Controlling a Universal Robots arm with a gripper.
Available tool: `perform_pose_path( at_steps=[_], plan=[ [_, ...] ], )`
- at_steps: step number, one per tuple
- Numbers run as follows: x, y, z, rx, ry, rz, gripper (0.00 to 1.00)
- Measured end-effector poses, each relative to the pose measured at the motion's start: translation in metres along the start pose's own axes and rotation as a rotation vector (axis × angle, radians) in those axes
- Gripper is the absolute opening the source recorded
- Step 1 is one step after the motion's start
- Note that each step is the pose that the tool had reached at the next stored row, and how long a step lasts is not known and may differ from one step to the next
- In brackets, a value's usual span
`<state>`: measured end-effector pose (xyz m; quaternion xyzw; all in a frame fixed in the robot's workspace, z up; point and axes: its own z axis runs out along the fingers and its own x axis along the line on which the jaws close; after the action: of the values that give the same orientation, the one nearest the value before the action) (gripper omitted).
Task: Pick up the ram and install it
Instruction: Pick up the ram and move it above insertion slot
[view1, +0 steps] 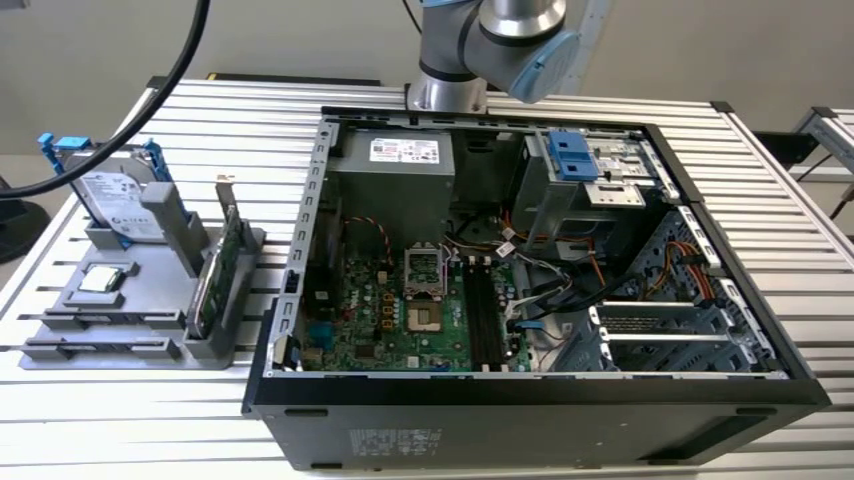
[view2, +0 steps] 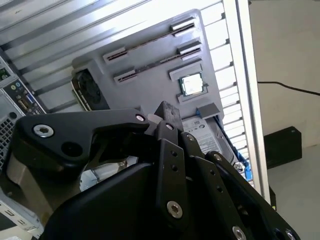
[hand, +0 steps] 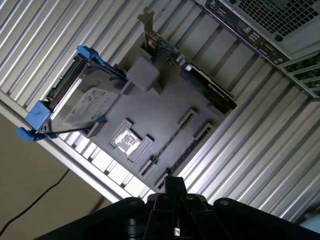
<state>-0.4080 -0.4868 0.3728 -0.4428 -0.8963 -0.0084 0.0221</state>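
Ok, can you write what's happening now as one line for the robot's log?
ram: in gray holder slot, not picked up | end effector: pointed at holder, not touching | computer case: open

Grey rack (view1: 160, 262) holds hard drive (view1: 114, 198) and green card (view1: 211, 275) beside open computer case (view1: 534, 425)

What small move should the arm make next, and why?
Probably lower the gripper toward the ram in the gray holder. In both wrist views the gripper hangs well above the holder, and the ram stands on edge in it, not yet touched.
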Motion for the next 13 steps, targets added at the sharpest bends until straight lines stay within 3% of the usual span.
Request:
perform_pose_path(
  at_steps=[13],
  plan=[
    [0.0000,0.0000,0.0007,-0.0010,0.0012,0.045,0.00]
  ],
)
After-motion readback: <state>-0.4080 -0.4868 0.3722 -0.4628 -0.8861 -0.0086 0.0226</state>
